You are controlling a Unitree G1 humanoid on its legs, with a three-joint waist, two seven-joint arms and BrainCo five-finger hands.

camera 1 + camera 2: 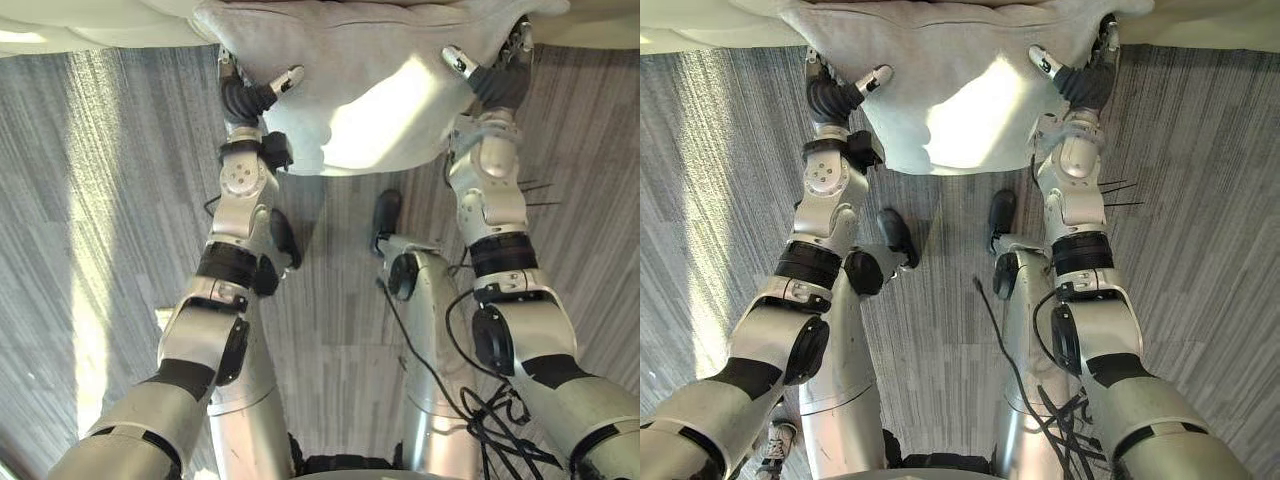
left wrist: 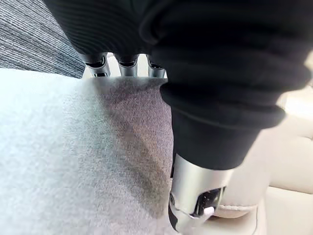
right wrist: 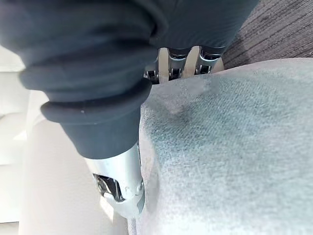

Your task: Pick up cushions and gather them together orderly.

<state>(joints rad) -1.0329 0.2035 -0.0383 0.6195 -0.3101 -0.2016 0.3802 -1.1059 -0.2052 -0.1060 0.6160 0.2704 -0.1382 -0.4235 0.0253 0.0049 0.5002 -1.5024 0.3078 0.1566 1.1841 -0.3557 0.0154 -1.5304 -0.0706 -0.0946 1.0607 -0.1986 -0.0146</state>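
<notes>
We see a grey cushion [image 1: 370,90] about to be gripped at each side edge by the left hand [image 1: 248,98] and the right hand [image 1: 497,80], above the grey carpet [image 1: 100,200] and by a cream sofa [image 1: 90,25]. From the left wrist, we find the fingers [image 2: 127,66] hooked over the cushion's edge and the thumb [image 2: 195,196] stretched out over its face. The right wrist shows us likewise: fingers [image 3: 178,63] curled behind the edge, thumb [image 3: 120,188] over the fabric.

Bright daylight, sun patch on cushion [image 1: 370,80]
</notes>
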